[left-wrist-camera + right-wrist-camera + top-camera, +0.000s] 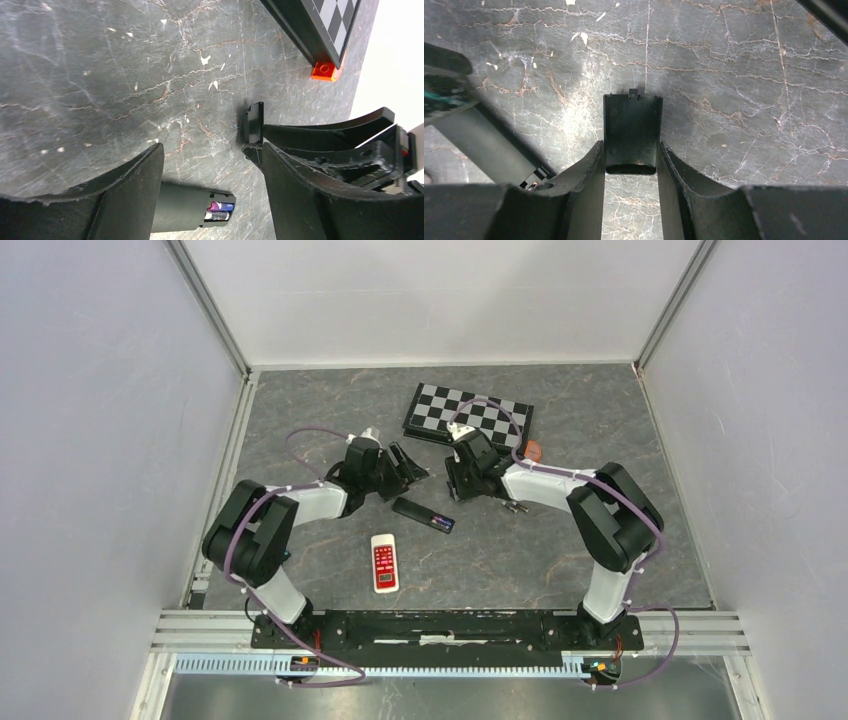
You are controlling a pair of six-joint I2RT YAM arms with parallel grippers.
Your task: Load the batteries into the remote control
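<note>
The black remote (421, 514) lies on the table, its back compartment open at the right end. Two purplish batteries (223, 209) sit side by side in that compartment of the remote (182, 207). My right gripper (630, 148) is shut on the black battery cover (632, 131), held low over the table just up and right of the remote (484, 145). In the top view my right gripper (463, 488) is near the remote's open end. My left gripper (212, 150) is open and empty, just above the remote; in the top view it (411, 469) faces the right gripper.
A white and red remote (384, 563) lies nearer the arm bases. A folded chessboard (468, 415) lies at the back, with an orange brick (324, 71) by its edge. A small dark thing (515, 506) lies beside the right forearm.
</note>
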